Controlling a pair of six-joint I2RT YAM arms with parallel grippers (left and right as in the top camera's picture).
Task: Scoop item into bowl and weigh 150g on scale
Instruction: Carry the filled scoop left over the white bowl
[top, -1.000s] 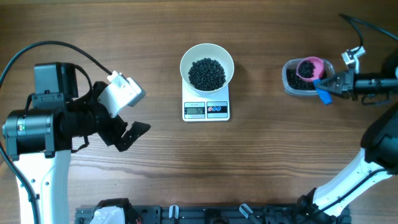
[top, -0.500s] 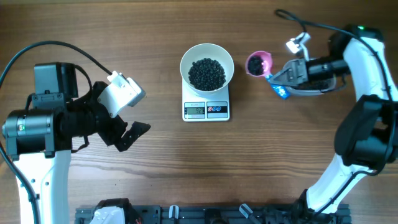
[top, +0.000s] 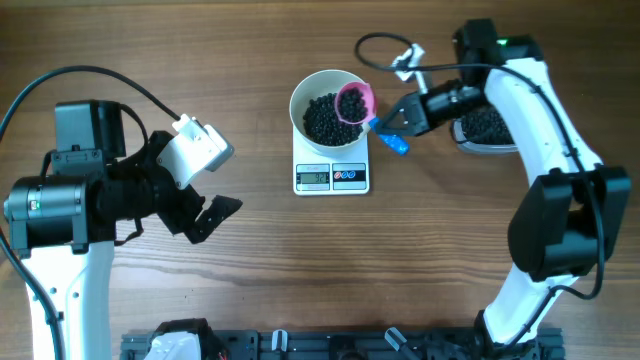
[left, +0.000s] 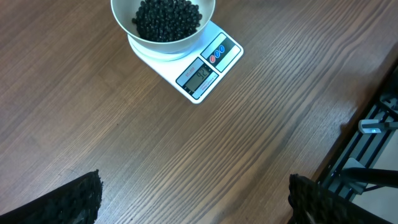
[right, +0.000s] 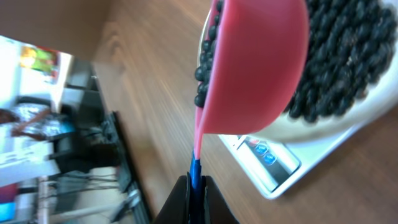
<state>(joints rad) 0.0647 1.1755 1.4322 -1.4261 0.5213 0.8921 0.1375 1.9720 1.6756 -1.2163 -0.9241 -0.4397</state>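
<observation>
Your right pincer (top: 398, 122) is pressed together on the blue handle (top: 395, 143) of one pink scoop (top: 354, 100), in the upper middle of the overhead frame. The scoop cup hangs over the right rim of the one white bowl (top: 300, 95). In the right wrist view the cup is tipped, with black grains (right: 205, 68) crowding its lower lip above the bowl.

You have three lots of grains, each too many to count:
- a dark heap in the bowl
- a small load in the scoop
- the rest in the one clear tub (top: 470, 140) at upper right, partly hidden behind the right arm

The bowl sits on the one white scale (top: 331, 177), just above centre. The scale's front edge carries one grey display (left: 198, 73) and three round buttons (left: 217, 53), one red and two blue. You can read about 92 on it in the left wrist view.

Your left pincer (left: 194, 183) is spread wide and holds nothing. It hangs over bare bench (top: 450, 260) at the left of the overhead frame, well apart from the scale.
</observation>
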